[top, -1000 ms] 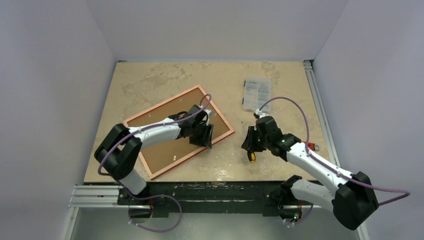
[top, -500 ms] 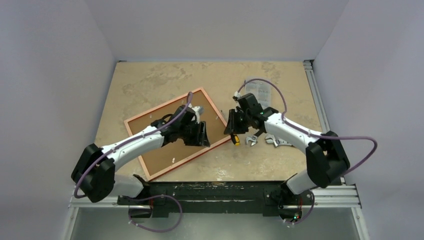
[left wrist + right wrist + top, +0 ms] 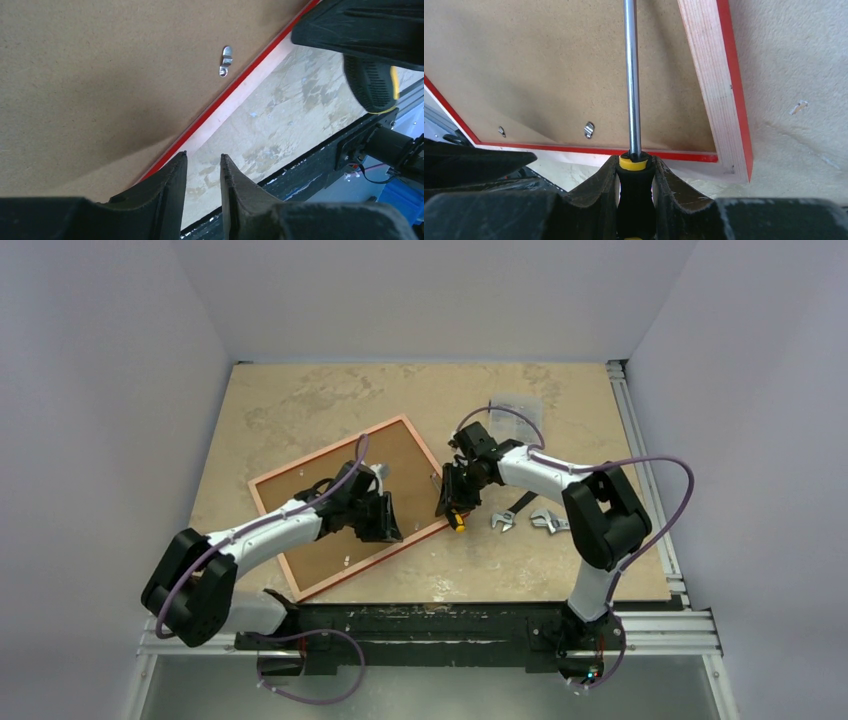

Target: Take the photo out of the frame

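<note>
**Face-down frame, slanted across the surface**

Beneath the left hand [image 3: 202, 159], fingers a narrow gap apart and gripping nothing: plain brown board back of the photo [image 3: 100, 75], small metal clip [image 3: 226, 61] near its edge. Seated in the frame [image 3: 325, 451], thin red rim, paler wood on the back. Long axis slanting near-left to far-right on the surface [image 3: 300, 395]. Ahead of the right hand [image 3: 635, 162], clamped on a black-and-yellow screwdriver [image 3: 630, 75]: steel shaft reaching over the board, frame corner just to its right.

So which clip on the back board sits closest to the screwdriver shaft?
The clip just left of the screwdriver shaft in the right wrist view; the other clip lies much farther left.
</note>
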### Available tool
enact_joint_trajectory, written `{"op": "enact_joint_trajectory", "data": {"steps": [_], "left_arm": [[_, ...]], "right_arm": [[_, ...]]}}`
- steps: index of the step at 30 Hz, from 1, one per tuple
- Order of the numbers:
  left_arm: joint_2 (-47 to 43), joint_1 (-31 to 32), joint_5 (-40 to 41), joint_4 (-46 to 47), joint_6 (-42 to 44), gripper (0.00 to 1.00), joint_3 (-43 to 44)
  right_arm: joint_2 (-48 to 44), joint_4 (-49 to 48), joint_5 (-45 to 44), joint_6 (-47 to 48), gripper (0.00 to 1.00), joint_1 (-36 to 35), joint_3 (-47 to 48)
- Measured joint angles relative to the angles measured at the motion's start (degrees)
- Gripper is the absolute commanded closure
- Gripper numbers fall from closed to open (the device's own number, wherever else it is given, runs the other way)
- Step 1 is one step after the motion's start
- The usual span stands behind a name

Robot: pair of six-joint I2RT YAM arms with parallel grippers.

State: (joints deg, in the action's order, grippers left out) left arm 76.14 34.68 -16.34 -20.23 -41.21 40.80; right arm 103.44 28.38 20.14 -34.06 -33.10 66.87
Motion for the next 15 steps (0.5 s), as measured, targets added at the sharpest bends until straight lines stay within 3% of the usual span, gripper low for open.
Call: {"op": "enact_joint_trajectory", "data": {"steps": [15], "left_arm": [[3.85,0.33,-3.15,7.45,-0.20,0.75,-2.93]], "right_arm": [[-0.81,2.84,-0.50,-3.96,1.00,-0.07,0.61]]}}
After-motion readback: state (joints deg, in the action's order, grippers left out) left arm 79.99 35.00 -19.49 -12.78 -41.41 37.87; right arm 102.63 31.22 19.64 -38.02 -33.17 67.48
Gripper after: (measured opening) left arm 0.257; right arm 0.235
